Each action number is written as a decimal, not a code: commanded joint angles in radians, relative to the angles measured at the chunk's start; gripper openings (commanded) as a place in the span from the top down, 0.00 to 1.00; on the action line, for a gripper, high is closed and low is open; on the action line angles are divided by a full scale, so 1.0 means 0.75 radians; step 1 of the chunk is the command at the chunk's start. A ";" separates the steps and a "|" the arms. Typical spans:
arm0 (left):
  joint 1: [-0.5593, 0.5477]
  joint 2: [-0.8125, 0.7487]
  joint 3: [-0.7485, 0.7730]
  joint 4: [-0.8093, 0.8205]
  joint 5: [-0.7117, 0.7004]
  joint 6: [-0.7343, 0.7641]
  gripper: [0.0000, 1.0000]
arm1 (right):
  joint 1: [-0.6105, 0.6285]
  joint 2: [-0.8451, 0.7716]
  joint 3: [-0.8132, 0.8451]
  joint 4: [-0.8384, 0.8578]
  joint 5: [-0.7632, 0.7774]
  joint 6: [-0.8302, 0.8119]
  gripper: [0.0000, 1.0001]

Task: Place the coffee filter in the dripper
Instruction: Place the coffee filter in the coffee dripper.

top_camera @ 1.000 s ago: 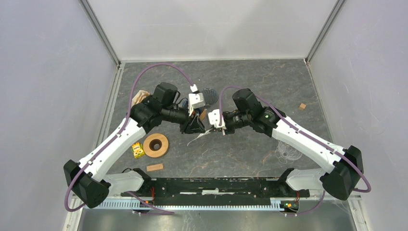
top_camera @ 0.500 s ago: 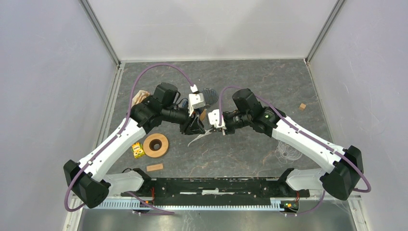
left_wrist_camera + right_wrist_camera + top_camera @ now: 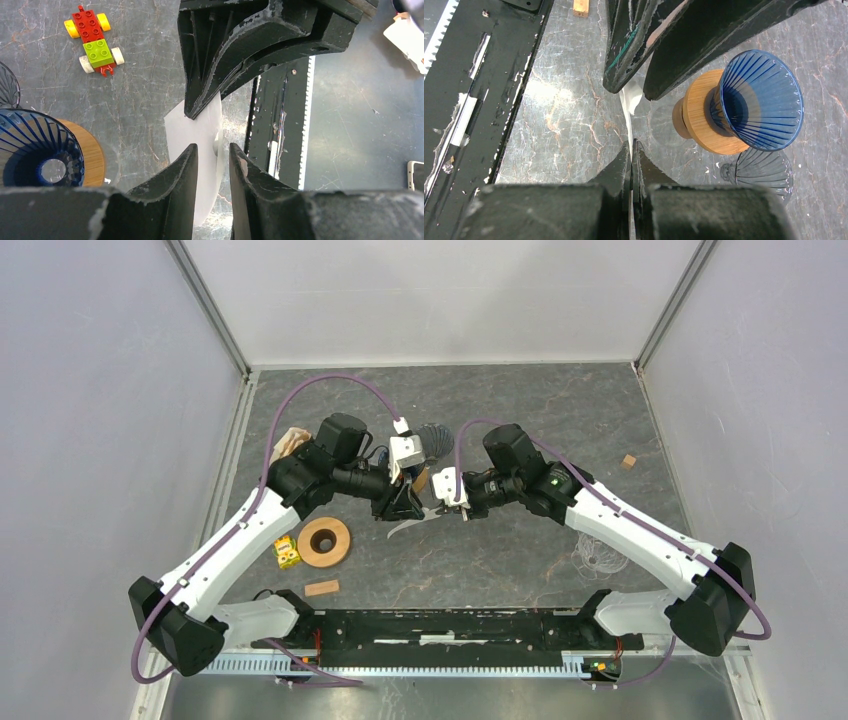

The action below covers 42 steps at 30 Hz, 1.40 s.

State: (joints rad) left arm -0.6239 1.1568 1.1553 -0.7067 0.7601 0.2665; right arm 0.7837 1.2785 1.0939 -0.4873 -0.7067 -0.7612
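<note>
Your left gripper (image 3: 212, 150) has its fingers a little apart, one on each side of the coffee filter (image 3: 199, 132). A gap shows between the paper and at least one finger, so read it as straddling the filter, not holding it. The right gripper (image 3: 631, 148) is closed flat on the opposite edge of the filter and holds it in the air above the middle of the table (image 3: 520, 410). The filter is pressed flat and hangs edge-on, in line with both sets of fingers, with its long axis running from the right tips across to the left ones. The next move turns on where the dripper (image 3: 30, 145) lies. It stands mouth up on its wooden base (image 3: 92, 155) near the middle of the table, beyond the grippers, close to a toy brick car (image 3: 95, 40), well apart from the filter and on the left arm's side. The left arm is the nearer one, so the paper probably has to pass to it, or be spread open, before it goes in.
</note>
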 commanded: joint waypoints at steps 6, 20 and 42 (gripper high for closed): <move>0.010 -0.029 0.004 0.042 0.012 0.031 0.65 | 0.007 -0.003 0.025 0.005 -0.004 -0.030 1.00; 0.012 0.008 -0.026 0.115 0.131 -0.043 0.90 | 0.006 -0.005 0.023 0.013 -0.001 -0.020 1.00; 0.081 -0.036 -0.164 0.376 0.315 -0.341 0.98 | 0.006 0.010 0.033 0.057 0.115 0.037 0.89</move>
State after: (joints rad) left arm -0.5808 1.1572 1.0393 -0.5179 0.9379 0.1112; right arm 0.7879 1.2785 1.0935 -0.4755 -0.6483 -0.7452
